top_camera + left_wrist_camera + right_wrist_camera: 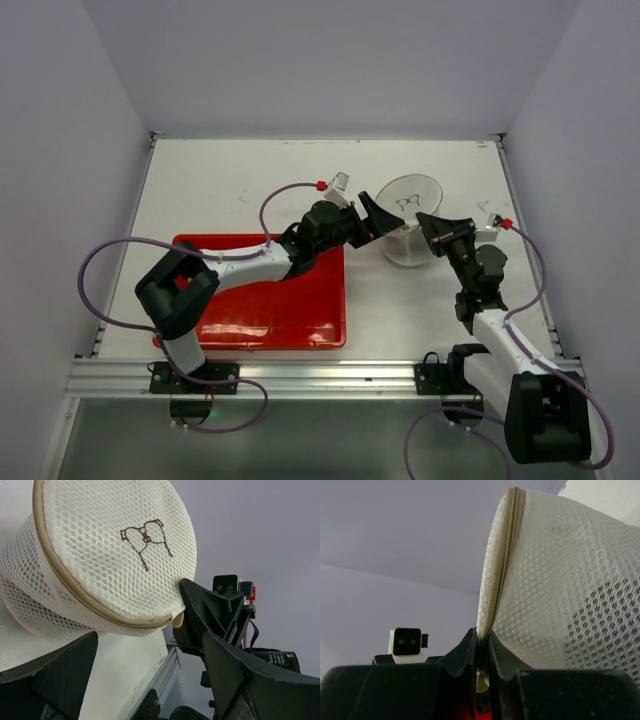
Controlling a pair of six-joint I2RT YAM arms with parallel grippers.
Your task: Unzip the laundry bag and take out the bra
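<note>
Nearest: red tray (250,320), front-left, with the left arm (250,265) reaching across above it. Just past the tray's far right corner the laundry bag (408,200) stands upright on the white table (220,180). The left gripper (380,218) is at the bag's left side, fingers spread wide, holding nothing. The right gripper (432,228) is opposite, pinched tight on the zipper (502,565) seam. The zip looks closed. Can't make out the contents through the mesh.

laundry bag (555,595) cut off at right edge; contents unclear
</note>
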